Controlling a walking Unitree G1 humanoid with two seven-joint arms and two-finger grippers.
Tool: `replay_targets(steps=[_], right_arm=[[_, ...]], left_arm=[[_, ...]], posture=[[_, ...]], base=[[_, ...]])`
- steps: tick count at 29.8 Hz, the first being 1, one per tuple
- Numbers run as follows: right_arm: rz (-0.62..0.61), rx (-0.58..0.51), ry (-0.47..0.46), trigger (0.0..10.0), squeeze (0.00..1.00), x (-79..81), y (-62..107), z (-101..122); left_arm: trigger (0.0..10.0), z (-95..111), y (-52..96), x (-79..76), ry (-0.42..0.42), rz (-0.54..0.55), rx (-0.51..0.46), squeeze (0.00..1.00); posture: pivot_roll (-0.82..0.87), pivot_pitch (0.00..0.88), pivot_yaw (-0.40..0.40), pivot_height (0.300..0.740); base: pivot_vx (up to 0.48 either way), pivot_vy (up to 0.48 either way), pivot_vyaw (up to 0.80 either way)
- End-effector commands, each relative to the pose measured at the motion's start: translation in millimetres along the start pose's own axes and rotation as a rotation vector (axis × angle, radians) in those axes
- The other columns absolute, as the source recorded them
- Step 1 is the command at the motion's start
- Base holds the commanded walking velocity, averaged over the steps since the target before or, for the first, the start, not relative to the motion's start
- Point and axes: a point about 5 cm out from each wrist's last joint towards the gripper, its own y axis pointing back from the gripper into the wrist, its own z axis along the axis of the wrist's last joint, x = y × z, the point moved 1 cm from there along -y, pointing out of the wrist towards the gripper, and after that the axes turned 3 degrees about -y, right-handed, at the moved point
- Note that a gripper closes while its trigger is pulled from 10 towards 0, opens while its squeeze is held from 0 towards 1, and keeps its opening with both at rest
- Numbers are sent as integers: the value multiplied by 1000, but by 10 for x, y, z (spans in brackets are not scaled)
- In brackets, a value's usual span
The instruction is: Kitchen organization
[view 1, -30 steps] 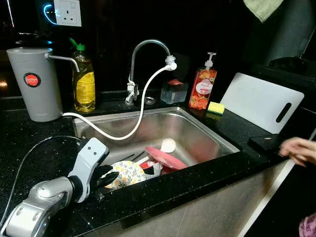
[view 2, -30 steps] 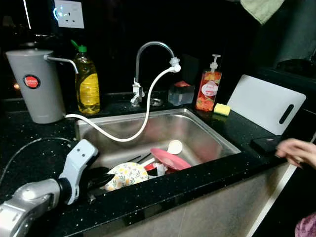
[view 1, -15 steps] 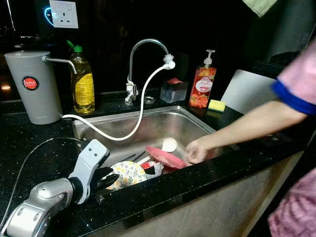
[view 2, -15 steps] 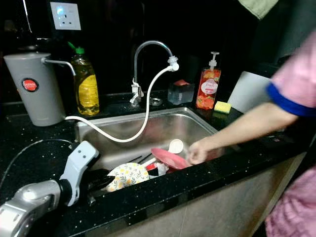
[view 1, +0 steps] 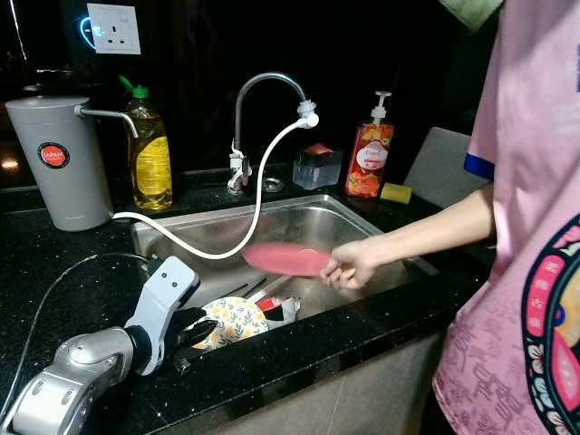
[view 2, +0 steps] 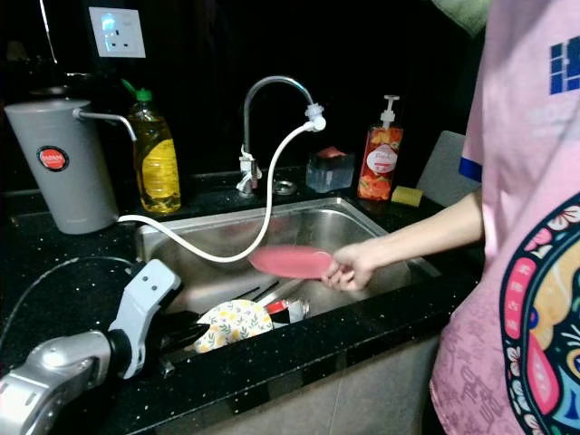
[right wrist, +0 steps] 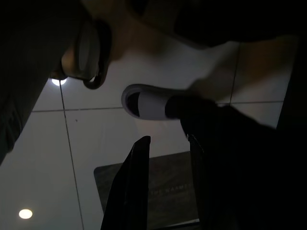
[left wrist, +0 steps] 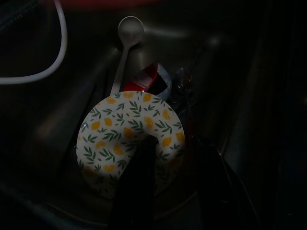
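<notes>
A lemon-patterned plate (view 1: 234, 319) leans in the front left corner of the steel sink (view 1: 362, 237). My left gripper (view 1: 195, 328) reaches over the sink's edge and stands open, one finger (left wrist: 140, 182) over the plate's face and the other past its rim. A white spoon (left wrist: 130, 29) and a red-and-white item (left wrist: 154, 85) lie behind the plate. A person's hand (view 1: 349, 269) holds a pink plate (view 1: 285, 259) in the air above the sink. My right gripper (right wrist: 168, 189) hangs open over a tiled floor.
On the black counter (view 1: 54, 263) stand a grey jug (view 1: 59, 163), a yellow soap bottle (view 1: 152, 154), a red dispenser (view 1: 370, 159) and a sponge (view 1: 395, 192). A white hose (view 1: 258, 195) droops from the faucet (view 1: 263, 86) into the sink. The person (view 1: 526, 272) stands at the right.
The person stepped in from the right, reached into the sink and lifted the pink plate off the pile. My left gripper has stayed at the lemon plate.
</notes>
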Motion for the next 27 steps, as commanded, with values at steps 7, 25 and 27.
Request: replay_targets(steps=[7,25,27], right_arm=[[-7,6,2,10000,0,-1,2,-20],[-40,-16,-42,10000,0,-83,-1,44],[-108,-63,-211,10000,0,-241,-1,170]], left_arm=[[10000,-44,-20,-10,6,-13,21,0],[10000,-50,-33,-13,6,-14,19,0],[10000,-50,-35,-10,6,-13,18,0]], posture=[[-24,0,-53,740],[-26,0,-56,740],[-29,0,-54,740]], base=[[0,0,0],[0,0,0],[0,0,0]])
